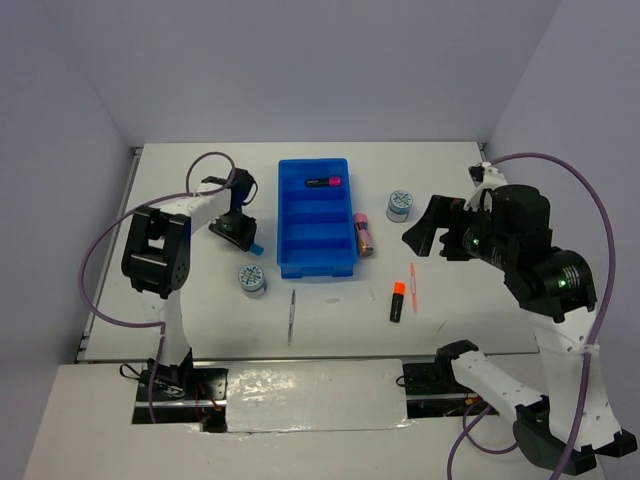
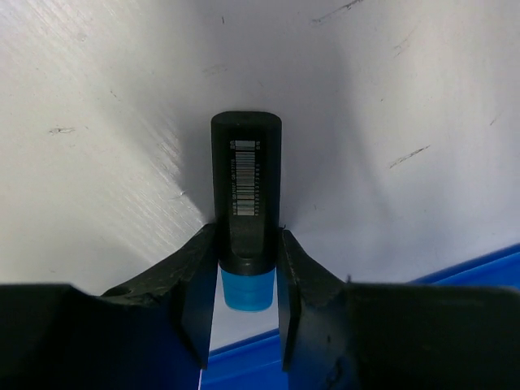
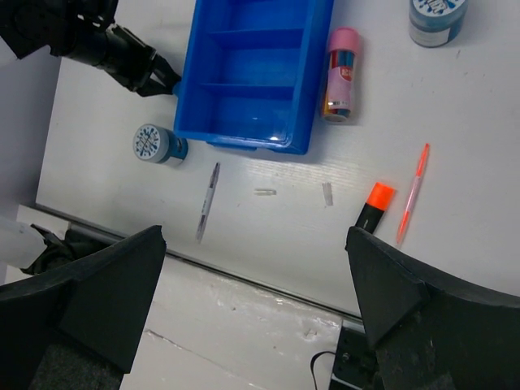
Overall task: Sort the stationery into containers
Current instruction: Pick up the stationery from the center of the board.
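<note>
My left gripper is shut on a black marker with a blue cap, just left of the blue four-compartment tray; its fingers clamp the marker near the cap. A pink-capped marker lies in the tray's far compartment. My right gripper is open and empty, held above the table to the right. On the table lie two small lidded jars, a pink-copper tube, an orange-capped marker, an orange pen and a grey pen.
The right wrist view shows the tray, the tube, the orange-capped marker, the orange pen, the grey pen and two small lidded jars. White walls enclose the table on three sides.
</note>
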